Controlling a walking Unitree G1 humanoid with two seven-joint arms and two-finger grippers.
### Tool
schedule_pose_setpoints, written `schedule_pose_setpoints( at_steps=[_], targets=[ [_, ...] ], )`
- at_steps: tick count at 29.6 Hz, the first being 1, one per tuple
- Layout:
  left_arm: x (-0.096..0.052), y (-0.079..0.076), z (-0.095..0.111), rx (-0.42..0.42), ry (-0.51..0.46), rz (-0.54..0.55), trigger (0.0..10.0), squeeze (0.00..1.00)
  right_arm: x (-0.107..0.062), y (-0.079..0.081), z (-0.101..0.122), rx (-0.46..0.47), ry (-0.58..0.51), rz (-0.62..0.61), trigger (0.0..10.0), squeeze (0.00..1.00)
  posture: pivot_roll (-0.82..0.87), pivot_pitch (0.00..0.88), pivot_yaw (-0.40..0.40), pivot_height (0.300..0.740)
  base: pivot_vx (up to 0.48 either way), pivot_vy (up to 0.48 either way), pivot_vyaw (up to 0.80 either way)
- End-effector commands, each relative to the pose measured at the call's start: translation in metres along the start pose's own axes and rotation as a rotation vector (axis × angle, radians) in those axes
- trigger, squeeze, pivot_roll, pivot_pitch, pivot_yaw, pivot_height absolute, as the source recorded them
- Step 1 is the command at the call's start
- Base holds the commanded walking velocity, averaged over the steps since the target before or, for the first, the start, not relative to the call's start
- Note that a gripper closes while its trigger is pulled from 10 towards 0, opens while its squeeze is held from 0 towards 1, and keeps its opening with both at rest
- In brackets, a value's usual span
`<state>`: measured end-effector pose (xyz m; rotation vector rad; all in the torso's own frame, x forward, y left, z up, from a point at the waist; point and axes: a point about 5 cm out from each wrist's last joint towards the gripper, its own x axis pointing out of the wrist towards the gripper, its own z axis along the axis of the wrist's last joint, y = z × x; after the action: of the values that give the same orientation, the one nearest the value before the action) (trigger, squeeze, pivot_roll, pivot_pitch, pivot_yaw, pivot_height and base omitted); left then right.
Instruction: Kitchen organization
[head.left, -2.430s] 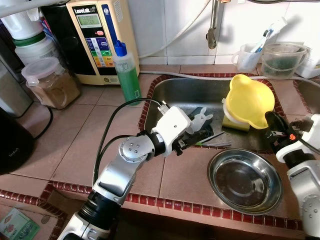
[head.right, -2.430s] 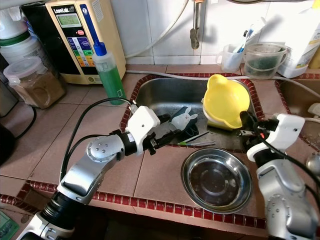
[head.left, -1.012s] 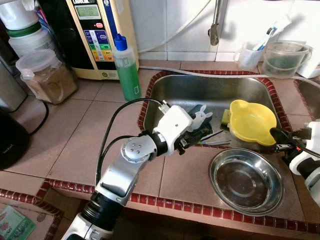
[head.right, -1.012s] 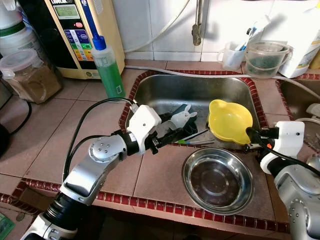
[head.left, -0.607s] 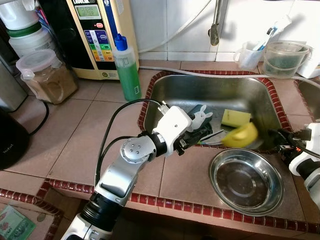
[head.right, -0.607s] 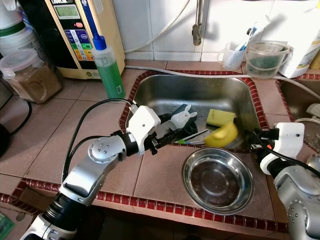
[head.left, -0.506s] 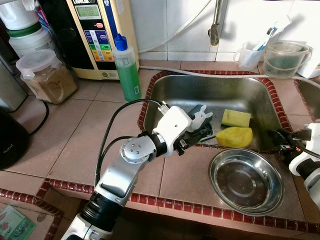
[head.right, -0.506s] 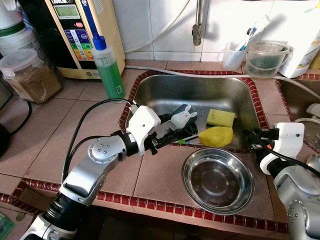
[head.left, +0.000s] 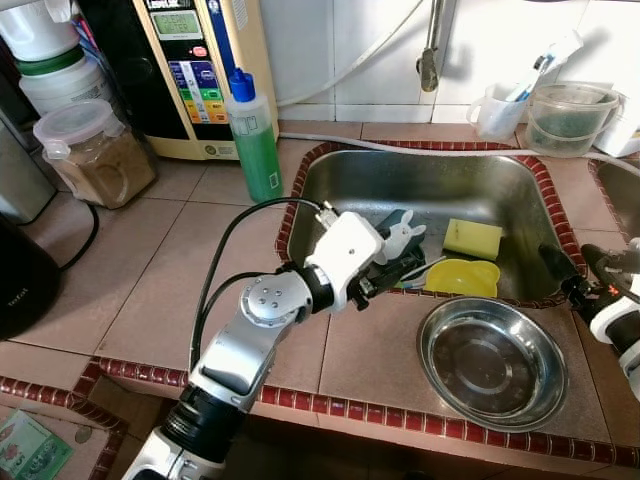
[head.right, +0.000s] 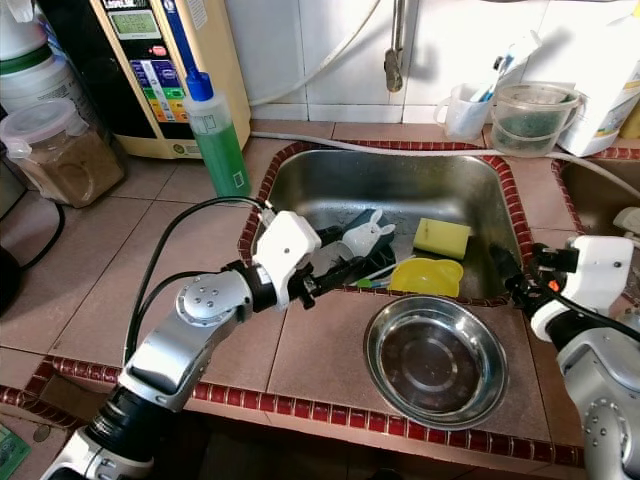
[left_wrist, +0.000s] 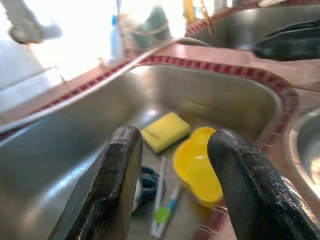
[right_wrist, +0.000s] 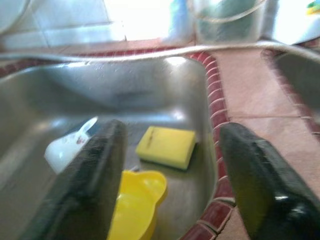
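Yellow bowl (head.left: 461, 277) lies in the sink (head.left: 420, 185) by its front rim, just in front of the sponge (head.left: 472, 238), nothing gripping it; steel bowl (head.left: 491, 362) sits on the tabletop before the sink. Tidying looks early: cup (head.right: 364, 240) and utensils remain in the sink. Left hand (left_wrist: 172, 197) released, empty, over the sink's front edge; right hand (right_wrist: 167, 185) spread open at the sink's right rim. Wrist views show the sink contents close up; eye views add the soap bottle (head.left: 253, 140) left of the sink

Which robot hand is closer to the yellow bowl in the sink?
The left. The left gripper hangs over the sink's near-left edge, right beside the yellow bowl. The right gripper is open at the sink's right rim, farther from the bowl.
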<state>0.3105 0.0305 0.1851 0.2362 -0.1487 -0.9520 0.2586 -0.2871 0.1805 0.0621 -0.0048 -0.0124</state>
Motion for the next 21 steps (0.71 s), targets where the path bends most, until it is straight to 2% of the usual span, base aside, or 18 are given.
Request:
schedule_pose_setpoints(
  at_steps=[1, 2, 3, 5, 8, 9, 13, 16, 19, 21],
  targets=[
    [-0.002, 0.013, 0.000, -0.003, 0.003, 0.052, 10.0, 0.00, -0.001, 0.000, 0.010, -0.003, -0.059, -0.023, 10.0, 0.80, -0.28, 0.085, 0.112, 0.703, 0.000, 0.000, 0.00],
    [-0.003, 0.018, 0.000, -0.011, 0.005, 0.071, 10.0, 0.00, 0.000, 0.001, 0.012, 0.003, -0.072, -0.027, 10.0, 0.33, -0.28, 0.085, 0.112, 0.703, 0.000, 0.000, 0.00],
    [-0.003, 0.026, 0.002, -0.029, 0.000, 0.107, 10.0, 0.00, 0.000, 0.003, 0.016, 0.001, -0.100, -0.037, 10.0, 0.00, -0.28, 0.084, 0.115, 0.703, 0.000, 0.000, 0.00],
    [-0.004, 0.030, 0.002, -0.038, -0.004, 0.124, 10.0, 0.00, 0.000, 0.004, 0.018, -0.004, -0.114, -0.043, 10.0, 0.00, -0.28, 0.084, 0.115, 0.703, 0.000, 0.000, 0.00],
    [-0.006, 0.046, 0.007, -0.083, -0.025, 0.197, 10.0, 0.00, 0.001, 0.006, 0.029, -0.002, -0.174, -0.083, 10.0, 0.00, -0.27, 0.082, 0.112, 0.703, 0.000, 0.000, 0.00],
    [-0.006, 0.046, 0.007, -0.083, -0.025, 0.197, 10.0, 0.00, 0.001, 0.006, 0.029, -0.002, -0.174, -0.083, 10.0, 0.00, -0.27, 0.082, 0.112, 0.703, 0.000, 0.000, 0.00],
    [-0.009, 0.063, 0.010, -0.131, -0.063, 0.281, 10.0, 0.00, 0.002, 0.012, 0.041, -0.021, -0.261, -0.156, 10.0, 0.00, -0.26, 0.074, 0.113, 0.703, 0.000, 0.000, 0.00],
    [-0.011, 0.068, 0.009, -0.165, -0.081, 0.299, 10.0, 0.00, 0.003, 0.019, 0.045, -0.038, -0.304, -0.181, 10.0, 0.00, -0.26, 0.071, 0.110, 0.703, 0.000, 0.000, 0.00],
    [-0.012, 0.071, 0.007, -0.201, -0.086, 0.302, 10.0, 0.00, 0.005, 0.023, 0.045, -0.017, -0.317, -0.201, 10.0, 0.00, -0.26, 0.067, 0.107, 0.703, 0.000, 0.000, 0.00],
    [-0.013, 0.072, 0.006, -0.211, -0.101, 0.322, 10.0, 0.00, 0.007, 0.033, 0.042, -0.039, -0.324, -0.209, 10.0, 0.00, -0.26, 0.063, 0.105, 0.703, 0.000, 0.000, 0.00]
  ],
)
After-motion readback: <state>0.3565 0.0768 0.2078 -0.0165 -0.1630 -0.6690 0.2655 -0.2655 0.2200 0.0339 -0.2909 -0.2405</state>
